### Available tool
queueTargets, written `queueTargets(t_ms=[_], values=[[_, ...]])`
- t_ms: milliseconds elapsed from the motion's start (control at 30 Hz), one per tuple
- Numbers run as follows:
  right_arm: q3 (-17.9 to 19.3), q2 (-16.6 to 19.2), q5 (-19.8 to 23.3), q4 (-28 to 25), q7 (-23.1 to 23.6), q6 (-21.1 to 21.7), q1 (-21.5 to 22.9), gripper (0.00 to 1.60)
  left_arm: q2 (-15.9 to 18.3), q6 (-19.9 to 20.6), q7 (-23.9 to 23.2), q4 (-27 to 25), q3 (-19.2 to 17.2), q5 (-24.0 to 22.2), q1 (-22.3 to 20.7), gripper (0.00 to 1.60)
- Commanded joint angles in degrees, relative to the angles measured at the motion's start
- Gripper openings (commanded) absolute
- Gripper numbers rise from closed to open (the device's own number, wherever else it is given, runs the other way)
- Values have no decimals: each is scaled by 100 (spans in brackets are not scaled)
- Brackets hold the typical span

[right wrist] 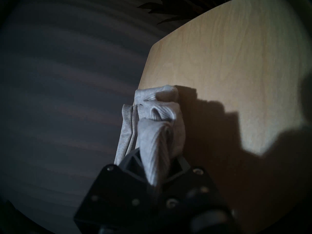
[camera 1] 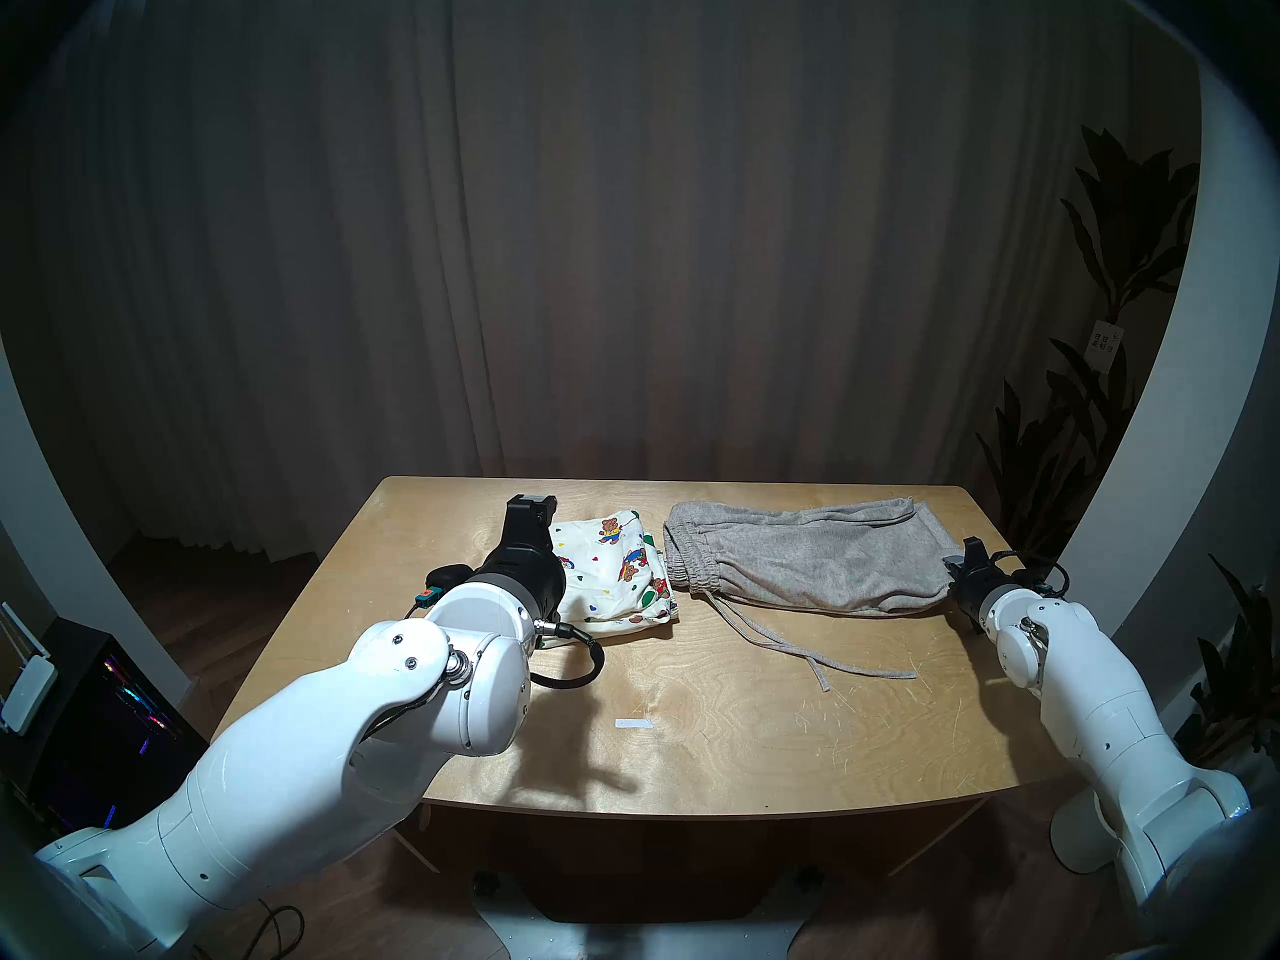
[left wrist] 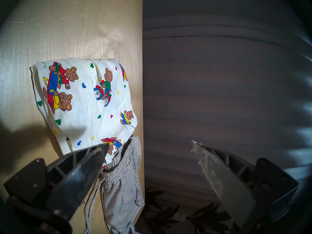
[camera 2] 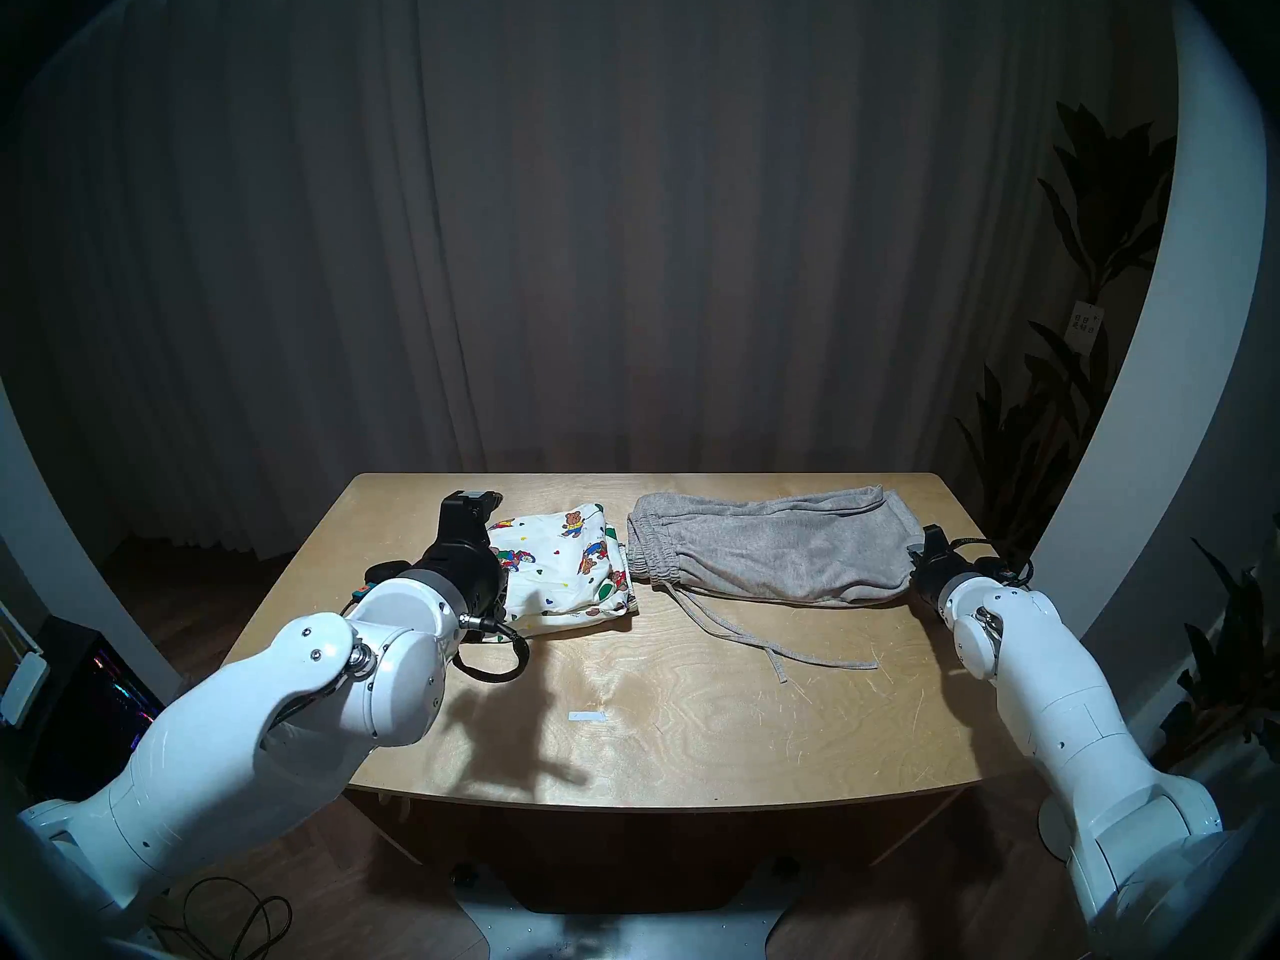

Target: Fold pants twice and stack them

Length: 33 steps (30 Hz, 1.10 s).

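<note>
Right claw (right wrist: 157,162) is clamped tight on a bunched handful of the plain heather-grey knit shorts (camera 1: 803,557), pinching the leg-hem end at the right edge of the pale plywood table (camera 1: 692,730). That grip sits at the far end from the elastic waistband, which reads as the setup for carrying the hem across toward the waist for the second fold. The grey shorts lie lengthwise along the back of the table, seemingly already halved leg on leg, though the layers are hard to count from the head view. Their drawstring (camera 1: 817,654) trails loose toward the front, so it may drag or get caught in the fold.

Left claw (left wrist: 148,145) hangs with its fingers spread wide, holding nothing, well above the cream cotton shorts printed with teddy bears and hearts (camera 1: 616,571). Those sit as a compact folded bundle at the back left, waistband of the grey pair touching their right edge. They look finished and are placed as the base of the stack.

Containers: none on the table, nothing to fill or empty. Only a small white strip (camera 1: 634,704) lies near the front.
</note>
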Motion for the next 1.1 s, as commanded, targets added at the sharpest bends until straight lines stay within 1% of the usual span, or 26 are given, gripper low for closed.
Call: queueTargets(t_ms=[0,100,200,367,633,767,1067], values=[[74,77,44,-493,-126,-17,20,0,21,-55,-164,-78,-117,14,53,160],[99,51,39,-557,-216,-110,33,0,26,-71,-190,-87,-141,5,86,160],[138,-63,-22,-574,-306,-415,107,0,38,-93,-210,-105,-167,0,119,160],[123,-163,-83,-612,-464,-706,260,0,63,-112,-224,-135,-208,-13,160,160],[30,-293,-168,-862,-887,-835,433,0,136,-138,-266,-191,-285,-44,248,160],[-43,-368,-264,-940,-995,-892,525,0,213,-187,-317,-262,-338,-66,370,160],[-267,-540,-443,-881,-1166,-962,877,0,300,-293,-424,-387,-438,-91,588,160]])
